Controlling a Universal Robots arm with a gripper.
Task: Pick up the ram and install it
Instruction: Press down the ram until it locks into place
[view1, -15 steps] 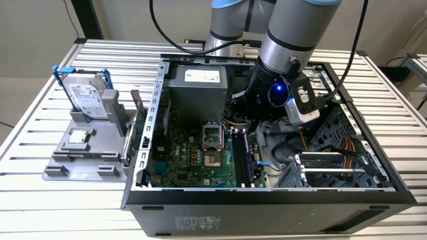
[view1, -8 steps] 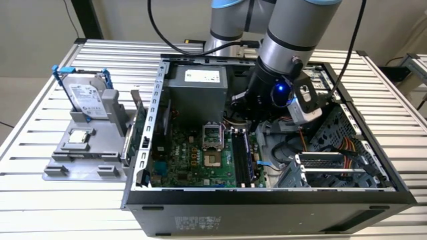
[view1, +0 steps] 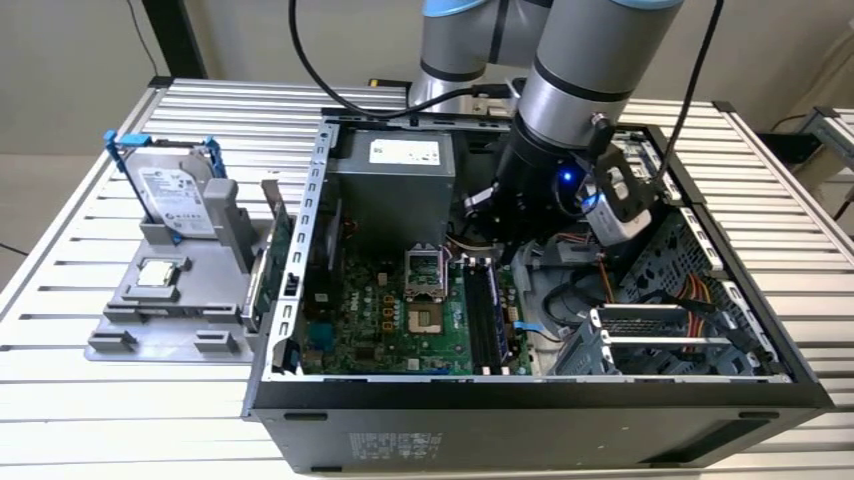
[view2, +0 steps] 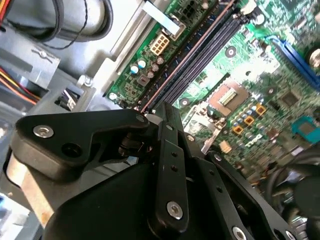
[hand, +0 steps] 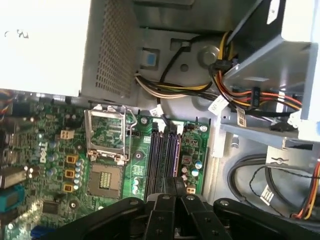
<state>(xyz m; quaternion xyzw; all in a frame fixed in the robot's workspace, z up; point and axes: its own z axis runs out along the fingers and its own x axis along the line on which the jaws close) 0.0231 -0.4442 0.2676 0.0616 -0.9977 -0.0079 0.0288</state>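
The tool (hand: 173, 194), its fingers (hand: 165, 200) drawn together in the first wrist view, hangs inside the open computer case (view1: 534, 395) just above the dark memory slots (hand: 164, 152); beside them lies the open CPU socket (hand: 106, 180); farther off, an expansion card appears to stand on edge in the grey holder (view1: 160, 325) on the desk (view1: 80, 400), just outside the case wall at the exterior view's left

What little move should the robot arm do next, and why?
Probably a small, straight press down: the gripper sits right over one end of the dark memory slots on the green motherboard, lined up with them. Whether it holds the ram, I cannot tell.
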